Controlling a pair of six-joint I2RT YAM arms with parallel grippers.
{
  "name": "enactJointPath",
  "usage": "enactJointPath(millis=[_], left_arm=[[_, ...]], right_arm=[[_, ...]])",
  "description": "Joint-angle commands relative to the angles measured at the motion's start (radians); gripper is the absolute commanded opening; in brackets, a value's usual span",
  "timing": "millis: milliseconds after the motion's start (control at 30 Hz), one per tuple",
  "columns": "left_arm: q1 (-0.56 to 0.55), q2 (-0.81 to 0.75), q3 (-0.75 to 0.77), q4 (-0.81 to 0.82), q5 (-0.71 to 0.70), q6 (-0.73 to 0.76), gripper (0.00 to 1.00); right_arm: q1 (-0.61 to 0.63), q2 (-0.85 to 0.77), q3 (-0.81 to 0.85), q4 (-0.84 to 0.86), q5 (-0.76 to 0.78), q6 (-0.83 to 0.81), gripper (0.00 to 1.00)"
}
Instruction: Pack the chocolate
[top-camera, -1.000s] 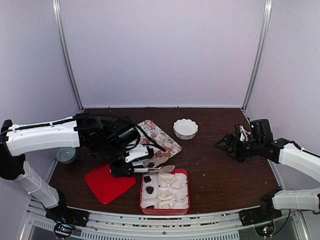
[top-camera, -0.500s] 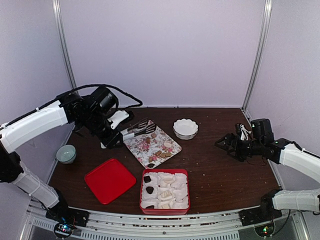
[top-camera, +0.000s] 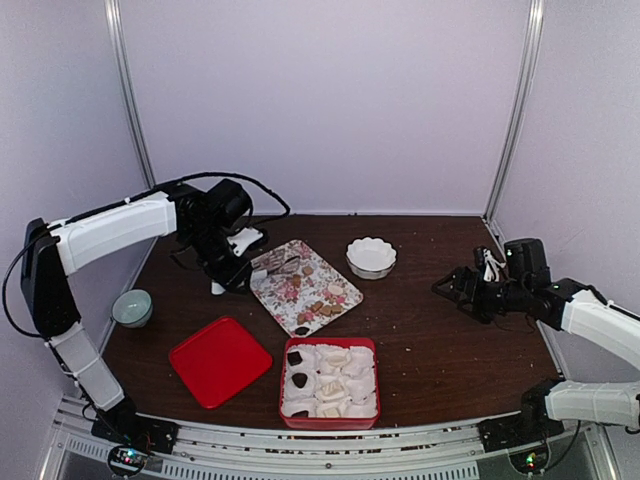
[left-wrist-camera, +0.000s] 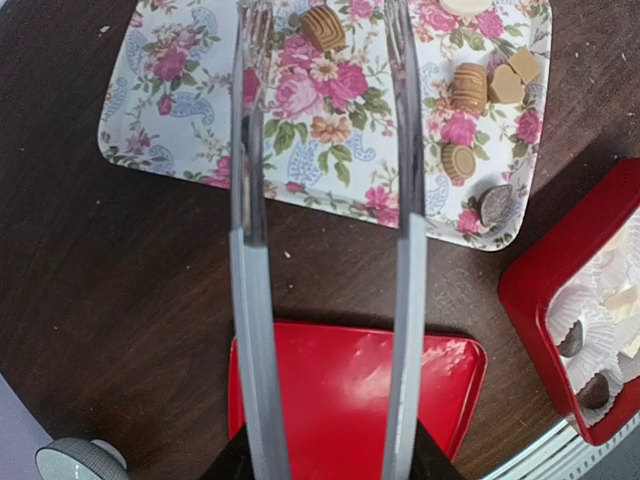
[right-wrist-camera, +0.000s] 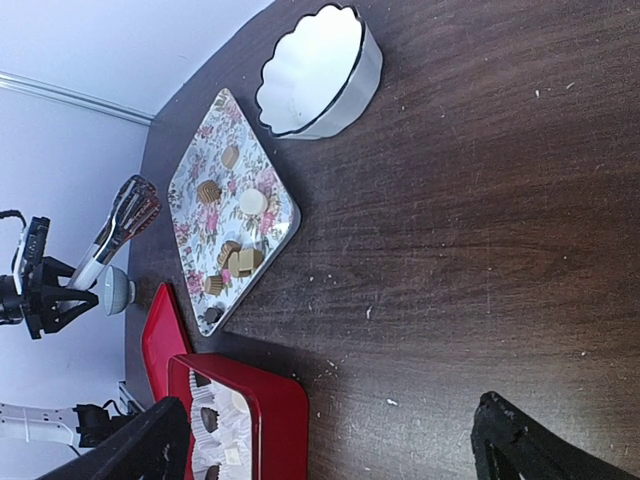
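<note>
My left gripper (top-camera: 228, 270) is shut on a pair of metal tongs (left-wrist-camera: 250, 300), whose two arms stand apart over the flowered tray (left-wrist-camera: 160, 120). A tan chocolate (left-wrist-camera: 322, 28) lies on the tray in line with the tong tips, not pinched. More chocolate (left-wrist-camera: 468, 88) lies toward the tray's near corner, with a dark piece (left-wrist-camera: 495, 203) at its edge. The red box (top-camera: 330, 342) of white paper cups holds a few dark pieces (top-camera: 297, 358). My right gripper (top-camera: 450, 290) stands open at the right, over bare table, with nothing in it.
A red lid (top-camera: 220, 360) lies flat to the left of the box. A white scalloped bowl (top-camera: 371, 256) stands behind the tray. A small grey bowl (top-camera: 132, 307) sits near the table's left edge. Cables hang behind the left arm.
My left arm has swung back from over the red box to the tray's left edge, carrying the tongs, whose tips now hang over the tray. The right arm has not moved.
</note>
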Motion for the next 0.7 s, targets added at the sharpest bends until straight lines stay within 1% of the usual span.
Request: enactJointPath(millis=[0, 400, 667], left_arm=[[0.005, 0.064, 0.068, 0.017, 0.069, -0.007, 0.38], [0.004, 0.208, 0.121, 0.009, 0.023, -0.008, 0.38], [0.018, 0.243, 0.138, 0.013, 0.002, -0.008, 0.32]], right_arm=[[0.007, -0.008, -0.011, 0.001, 0.027, 0.006, 1.00], [0.007, 0.010, -0.008, 0.013, 0.032, 0.016, 1.00], [0.007, 0.027, -0.003, 0.020, 0.030, 0.015, 1.00]])
